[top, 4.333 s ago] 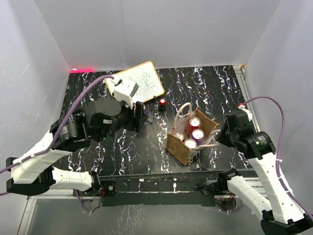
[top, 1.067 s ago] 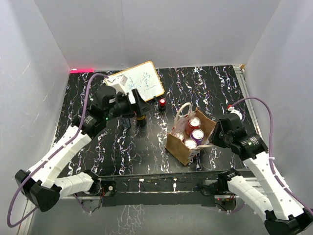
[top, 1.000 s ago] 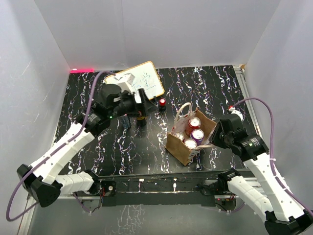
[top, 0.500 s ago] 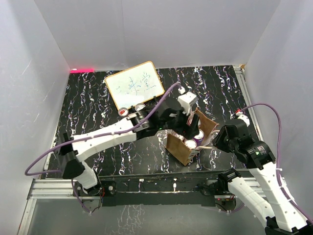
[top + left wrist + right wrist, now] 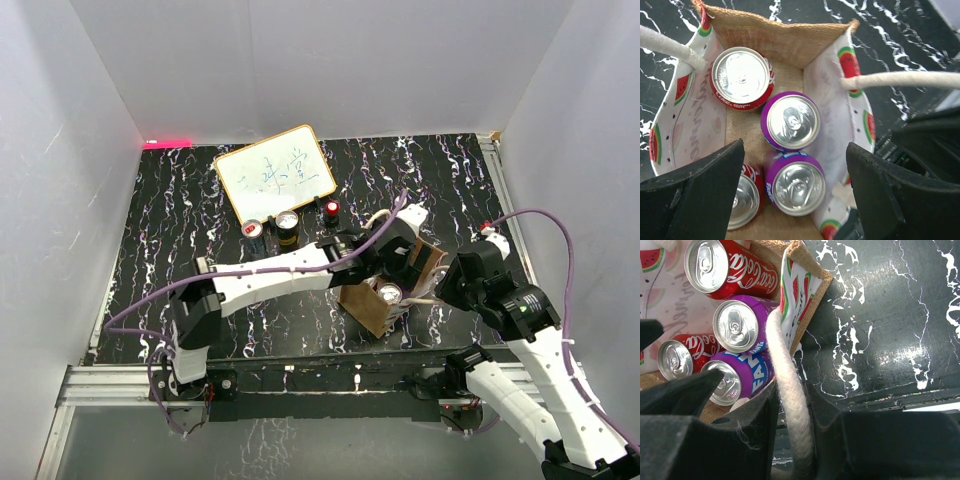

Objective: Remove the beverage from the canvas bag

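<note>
The canvas bag (image 5: 363,306) stands near the table's front edge, brown outside with a pale watermelon-print lining (image 5: 775,35). Inside stand several beverage cans: a red one (image 5: 741,77), a purple one (image 5: 792,120), a nearer purple one (image 5: 795,182) and another red one (image 5: 742,197). My left gripper (image 5: 795,192) hangs open above the bag's mouth, its fingers either side of the nearer purple can and not touching it. My right gripper (image 5: 792,425) is shut on the bag's white cord handle (image 5: 785,370) at the bag's right side (image 5: 447,285).
Two cans (image 5: 255,228) (image 5: 287,222) and a small red-topped object (image 5: 331,210) stand on the black marbled table behind the bag. A whiteboard (image 5: 275,172) lies at the back. The left arm (image 5: 290,275) stretches across the table's middle. White walls enclose three sides.
The left arm has swung from the cans near the whiteboard over to the bag, and its gripper now hangs above the bag's mouth. The right gripper keeps its hold on the handle.
</note>
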`<state>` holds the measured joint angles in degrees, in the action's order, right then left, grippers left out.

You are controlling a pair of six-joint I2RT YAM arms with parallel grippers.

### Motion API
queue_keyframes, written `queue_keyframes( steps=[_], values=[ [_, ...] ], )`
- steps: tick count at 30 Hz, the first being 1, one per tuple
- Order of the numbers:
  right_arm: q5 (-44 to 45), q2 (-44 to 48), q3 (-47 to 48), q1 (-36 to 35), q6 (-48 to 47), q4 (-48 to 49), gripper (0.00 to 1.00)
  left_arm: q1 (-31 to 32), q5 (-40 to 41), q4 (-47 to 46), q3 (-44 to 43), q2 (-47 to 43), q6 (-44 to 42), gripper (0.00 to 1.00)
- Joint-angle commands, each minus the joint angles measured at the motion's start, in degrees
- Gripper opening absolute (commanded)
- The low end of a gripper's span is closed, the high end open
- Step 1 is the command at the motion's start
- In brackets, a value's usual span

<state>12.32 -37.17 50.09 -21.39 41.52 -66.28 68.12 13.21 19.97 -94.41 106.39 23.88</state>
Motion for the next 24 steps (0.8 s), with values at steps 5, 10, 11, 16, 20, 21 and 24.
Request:
queue_keyframes(
  steps=[5, 10, 11, 16, 20, 21, 24],
  values=[
    [0.9, -0.5, 2.0, -0.3, -1.6, 0.7, 0.25, 0.8, 7.8, 11.0, -12.0, 9.7, 4.0, 0.83],
    [0.1, -0.1, 1.6, -0.3, -2.1, 1.0, 0.25, 1.3, 8.6, 12.6, -13.9, 13.0, 5.6, 0.87],
    [0.1, 0.1, 1.6, -0.4, -2.1, 0.9, 0.25, 1.4, 8.7, 13.2, -14.0, 13.4, 6.4, 0.87],
    [-0.2, 1.3, 1.2, -0.3, -2.2, 1.0, 0.25, 1.3, 10.7, 14.3, -13.4, 16.1, 7.1, 0.89],
    [-0.5, 1.8, 1.2, -0.4, -2.3, 0.9, 0.26, 1.3, 10.4, 16.3, -15.9, 19.8, 7.5, 0.89],
    [-0.5, 2.0, 1.2, -0.4, -2.3, 0.9, 0.26, 1.3, 10.3, 17.0, -16.8, 20.7, 7.9, 0.89],
    [-0.6, 2.5, 1.0, -0.4, -2.4, 0.8, 0.26, 1.4, 10.0, 17.6, -18.0, 21.9, 7.9, 0.86]
  ],
)
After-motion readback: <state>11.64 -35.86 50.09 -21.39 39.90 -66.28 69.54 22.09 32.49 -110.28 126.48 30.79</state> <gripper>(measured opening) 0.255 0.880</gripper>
